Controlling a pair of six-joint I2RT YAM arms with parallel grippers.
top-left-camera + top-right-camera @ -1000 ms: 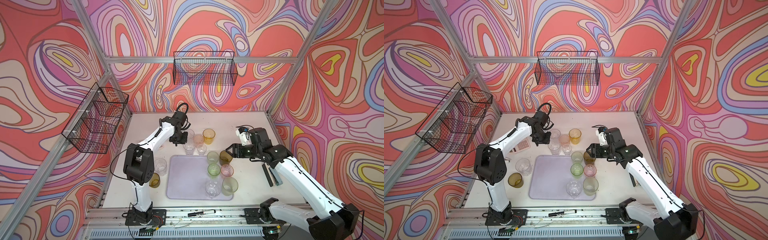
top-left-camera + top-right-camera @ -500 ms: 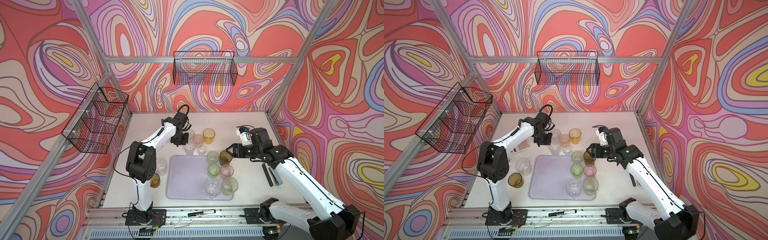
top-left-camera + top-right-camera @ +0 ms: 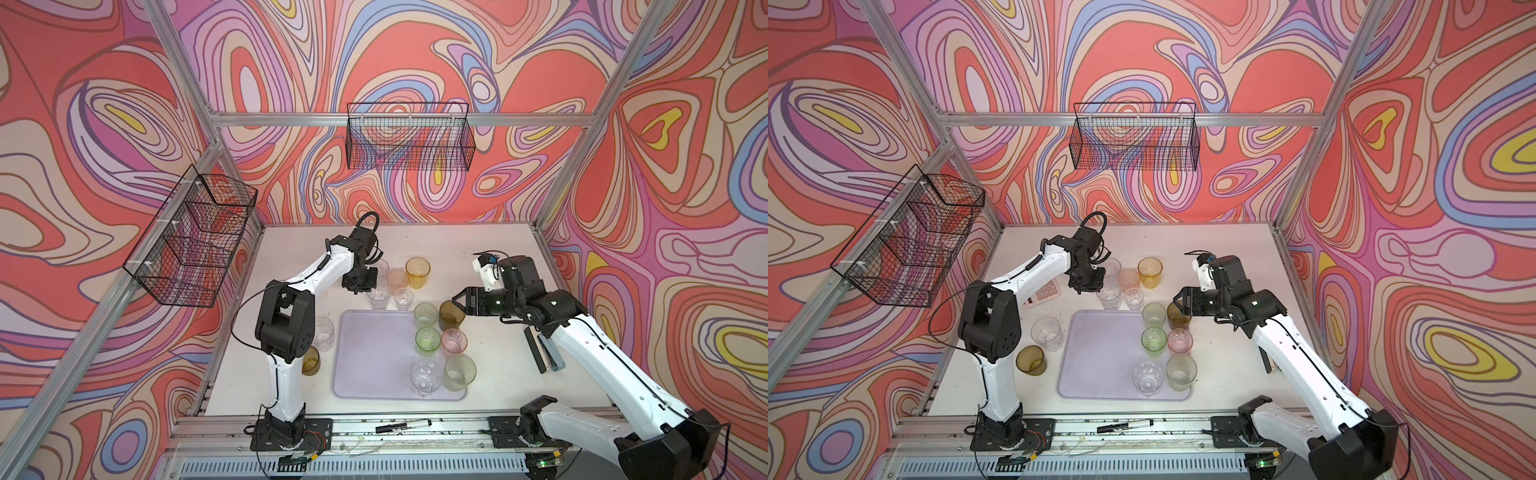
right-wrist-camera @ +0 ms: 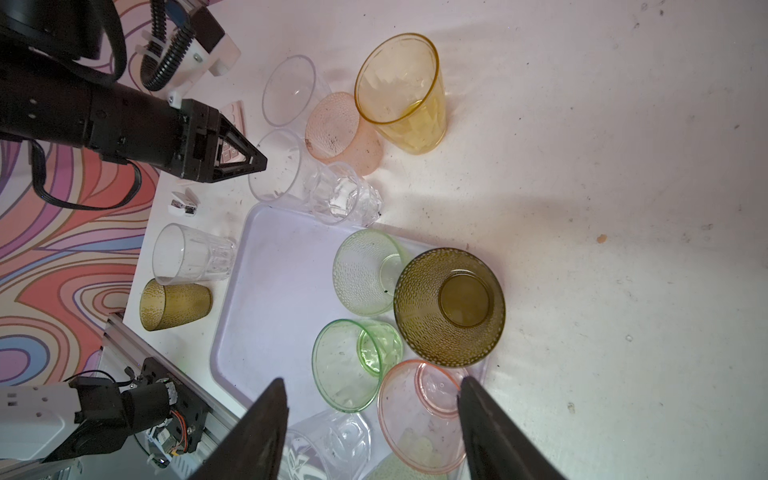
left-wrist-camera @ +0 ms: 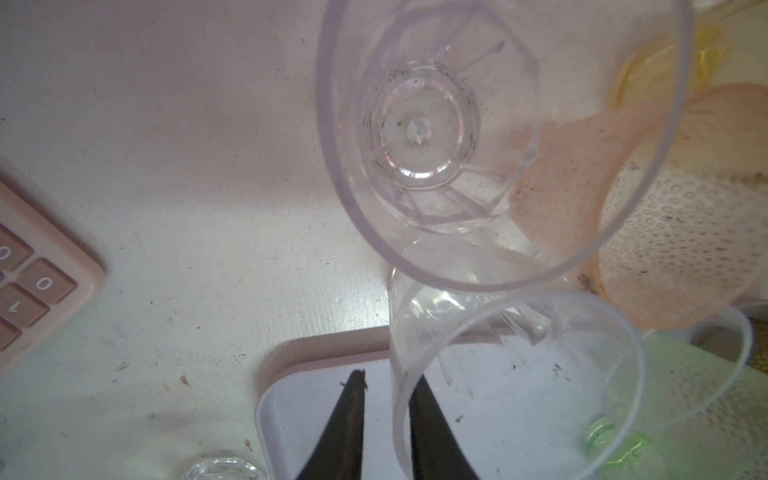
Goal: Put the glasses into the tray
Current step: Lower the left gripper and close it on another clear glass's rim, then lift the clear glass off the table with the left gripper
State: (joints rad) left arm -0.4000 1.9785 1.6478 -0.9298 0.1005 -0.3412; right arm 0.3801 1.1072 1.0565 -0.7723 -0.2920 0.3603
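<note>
The lavender tray (image 3: 374,361) (image 3: 1100,361) holds several glasses at its right side: light green (image 3: 424,312), green (image 3: 428,340), pink (image 3: 454,340), clear (image 3: 424,374). An olive-brown glass (image 3: 451,314) (image 4: 451,307) stands at the tray's far right corner. My right gripper (image 3: 455,300) (image 4: 372,380) hangs open just beside it, above the pink glass (image 4: 419,415). Behind the tray stand clear, peach (image 3: 397,279) and amber (image 3: 417,272) glasses. My left gripper (image 3: 360,287) (image 5: 388,399) straddles the wall of a clear glass (image 5: 397,365) (image 3: 378,297). A small gap shows beside one finger.
A clear glass (image 3: 323,332) and an olive-brown one (image 3: 311,360) stand left of the tray. A pink calculator (image 3: 1044,293) lies by the left arm. Wire baskets (image 3: 409,141) (image 3: 195,241) hang on the walls. A marker (image 3: 403,426) lies on the front rail.
The left gripper's jaws have narrowed around the clear glass's rim. The right arm has stayed where it was.
</note>
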